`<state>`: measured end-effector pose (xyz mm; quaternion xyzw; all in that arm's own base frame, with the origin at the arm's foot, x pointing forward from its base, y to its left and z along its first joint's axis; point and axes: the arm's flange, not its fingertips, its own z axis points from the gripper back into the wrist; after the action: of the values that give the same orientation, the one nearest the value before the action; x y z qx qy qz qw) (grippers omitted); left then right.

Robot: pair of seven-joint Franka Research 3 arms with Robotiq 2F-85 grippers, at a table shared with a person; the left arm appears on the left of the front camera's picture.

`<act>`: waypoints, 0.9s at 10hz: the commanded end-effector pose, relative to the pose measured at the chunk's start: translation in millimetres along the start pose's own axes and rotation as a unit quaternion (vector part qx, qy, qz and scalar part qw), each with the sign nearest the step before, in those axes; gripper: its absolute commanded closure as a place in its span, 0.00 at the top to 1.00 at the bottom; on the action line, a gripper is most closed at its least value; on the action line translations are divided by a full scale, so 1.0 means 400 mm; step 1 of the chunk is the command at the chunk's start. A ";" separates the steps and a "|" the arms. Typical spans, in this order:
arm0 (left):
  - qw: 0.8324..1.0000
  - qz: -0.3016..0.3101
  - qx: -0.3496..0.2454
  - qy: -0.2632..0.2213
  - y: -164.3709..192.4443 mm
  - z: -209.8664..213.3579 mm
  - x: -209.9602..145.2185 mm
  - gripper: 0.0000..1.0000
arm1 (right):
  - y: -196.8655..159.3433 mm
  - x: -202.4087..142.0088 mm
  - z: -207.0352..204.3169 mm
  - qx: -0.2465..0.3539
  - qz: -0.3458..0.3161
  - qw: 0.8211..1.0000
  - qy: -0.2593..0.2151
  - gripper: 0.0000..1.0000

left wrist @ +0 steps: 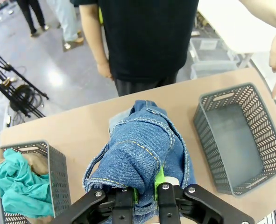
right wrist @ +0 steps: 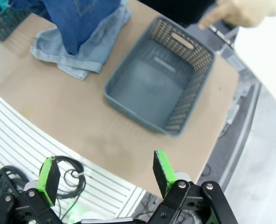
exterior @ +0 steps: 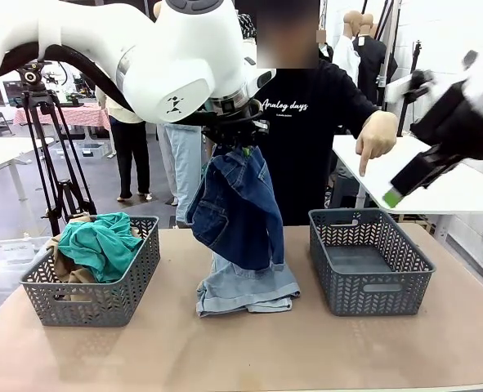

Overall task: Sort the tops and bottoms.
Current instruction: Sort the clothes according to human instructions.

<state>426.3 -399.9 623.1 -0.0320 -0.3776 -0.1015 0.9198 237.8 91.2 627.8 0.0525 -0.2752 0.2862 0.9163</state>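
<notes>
Denim dark blue shorts (exterior: 237, 208) hang clamped in the left gripper (left wrist: 145, 189) over the light shorts (exterior: 245, 292); their hem could drag that pair or snag the empty basket (exterior: 372, 298); right gripper (right wrist: 104, 171) gapes, holding nothing.

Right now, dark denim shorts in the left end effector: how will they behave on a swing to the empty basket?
Probably floppy: the dark denim shorts drape in folds from the shut left end effector. Likely to sway and may brush the light shorts lying beneath. Thick bunched denim looks heavyish, so a small pinch could slip.
</notes>
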 end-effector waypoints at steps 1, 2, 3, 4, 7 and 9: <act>1.000 -0.005 -0.006 -0.003 0.010 0.015 0.011 0.00 | -0.025 -0.062 0.047 -0.022 -0.041 0.999 0.006 1.00; 1.000 -0.005 -0.006 -0.003 0.010 0.015 0.011 0.00 | -0.045 -0.087 0.059 -0.023 -0.060 0.998 -0.001 1.00; 1.000 0.000 0.000 0.000 0.000 0.000 0.000 0.00 | -0.080 -0.108 0.055 -0.018 -0.083 0.996 -0.010 1.00; 1.000 0.004 -0.017 -0.015 -0.020 0.014 0.024 0.00 | -0.031 -0.069 0.074 -0.016 -0.036 0.999 -0.003 1.00; 0.995 -0.005 -0.083 -0.056 -0.125 0.044 0.128 0.00 | -0.031 -0.069 0.074 -0.016 -0.036 0.999 -0.003 1.00; 0.989 -0.003 -0.131 -0.064 -0.178 0.043 0.164 0.00 | -0.031 -0.069 0.074 -0.016 -0.036 0.999 -0.003 1.00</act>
<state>432.2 -462.8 675.1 -0.1288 -0.4156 -0.1338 0.8904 207.4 58.6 638.2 0.0455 -0.2807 0.2447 0.9270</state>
